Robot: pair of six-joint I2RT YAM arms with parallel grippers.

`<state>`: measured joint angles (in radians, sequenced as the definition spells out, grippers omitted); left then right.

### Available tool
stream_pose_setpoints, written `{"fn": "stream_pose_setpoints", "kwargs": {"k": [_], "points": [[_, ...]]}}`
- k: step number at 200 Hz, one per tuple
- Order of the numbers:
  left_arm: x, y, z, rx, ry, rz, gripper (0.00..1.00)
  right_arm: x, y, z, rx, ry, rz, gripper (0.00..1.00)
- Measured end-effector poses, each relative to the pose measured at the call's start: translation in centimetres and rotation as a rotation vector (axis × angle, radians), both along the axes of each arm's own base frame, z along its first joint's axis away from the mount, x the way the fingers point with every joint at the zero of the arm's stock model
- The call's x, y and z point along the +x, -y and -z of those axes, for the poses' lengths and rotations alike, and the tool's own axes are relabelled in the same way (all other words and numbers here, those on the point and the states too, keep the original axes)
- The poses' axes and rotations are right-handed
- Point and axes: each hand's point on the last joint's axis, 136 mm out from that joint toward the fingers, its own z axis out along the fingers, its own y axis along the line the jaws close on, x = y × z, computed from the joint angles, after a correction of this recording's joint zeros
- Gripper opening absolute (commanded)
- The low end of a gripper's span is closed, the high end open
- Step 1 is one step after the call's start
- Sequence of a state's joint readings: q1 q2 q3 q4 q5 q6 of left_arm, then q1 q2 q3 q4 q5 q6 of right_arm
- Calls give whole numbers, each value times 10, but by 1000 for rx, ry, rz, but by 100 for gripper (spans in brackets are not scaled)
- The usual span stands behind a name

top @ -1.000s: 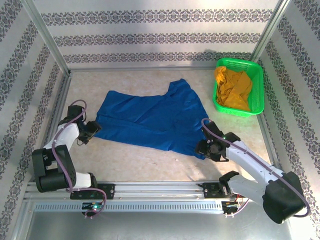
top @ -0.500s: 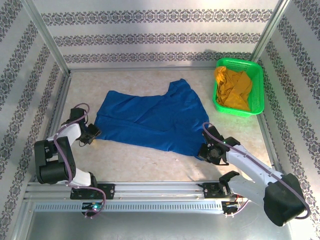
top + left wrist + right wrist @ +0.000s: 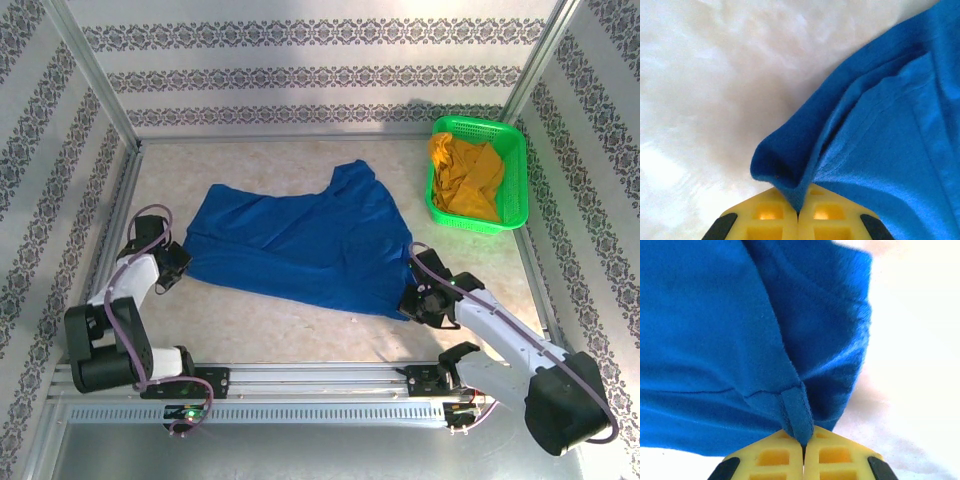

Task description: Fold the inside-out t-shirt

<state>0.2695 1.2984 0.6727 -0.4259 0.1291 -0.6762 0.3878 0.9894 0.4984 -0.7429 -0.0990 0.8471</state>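
T-shirt point(image 3: 300, 240) with left gripper point(image 3: 180, 263) and right gripper point(image 3: 409, 302), open a moment ago, now clamped on its near corners, probably ready for the first fold.

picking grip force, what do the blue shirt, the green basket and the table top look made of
The blue shirt looks like soft matte knit, likely cotton: fuzzy edges and stitched seams up close. The green basket seems moulded plastic, slightly glossy, with slotted walls. The table top is hard, smooth and pale mottled, perhaps laminate or stone.
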Motion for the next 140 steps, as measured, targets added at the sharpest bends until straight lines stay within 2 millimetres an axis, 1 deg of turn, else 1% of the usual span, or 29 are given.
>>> {"fn": "stream_pose_setpoints", "kwargs": {"k": [19, 37, 41, 47, 48, 54, 57, 62, 66, 72, 79, 96, 106, 114, 126, 140], "points": [[-11, -4, -4, 18, 2, -28, 0, 0, 2, -1, 0, -1, -4, 0], [-25, -2, 1, 18, -18, -46, 0, 0, 3, 0, -2, -6, -4, 0], [-28, -2, 2, 16, -21, -50, 5, 0, 4, 0, -4, -8, -7, 0], [-32, -1, 3, 13, -26, -56, 16, -1, 4, 0, -6, -11, -9, 1], [-34, -1, 4, 11, -28, -58, 17, -1, 4, 0, -6, -11, -9, 3], [-38, 0, 6, 9, -36, -62, 31, -1, 5, 1, -9, -17, -9, 20], [-40, 1, 7, 6, -42, -64, 37, -2, 6, 1, -10, -20, -10, 26], [-43, 2, 8, 4, -51, -66, 45, -2, 6, 0, -13, -24, -10, 33], [-45, 2, 8, 3, -57, -70, 50, -2, 7, 0, -14, -27, -8, 37], [-47, 2, 7, 6, -63, -75, 55, -2, 7, -1, -17, -29, -7, 39], [-49, 1, 6, 12, -65, -81, 59, -3, 8, -3, -21, -30, -10, 41], [-51, -2, -5, 27, -58, -96, 63, 1, 9, -14, -22, -9, -11, 44], [-43, -5, -19, 40, -31, -95, 63, 8, 9, -28, -15, 28, -3, 44], [-32, -8, -33, 49, 4, -88, 63, 16, 7, -41, -6, 68, 1, 45], [-10, -10, -55, 49, 70, -63, 63, 30, 5, -63, 9, 134, 7, 46], [23, -9, -76, 34, 143, -5, 63, 48, 1, -87, 23, 197, 8, 46]]}}
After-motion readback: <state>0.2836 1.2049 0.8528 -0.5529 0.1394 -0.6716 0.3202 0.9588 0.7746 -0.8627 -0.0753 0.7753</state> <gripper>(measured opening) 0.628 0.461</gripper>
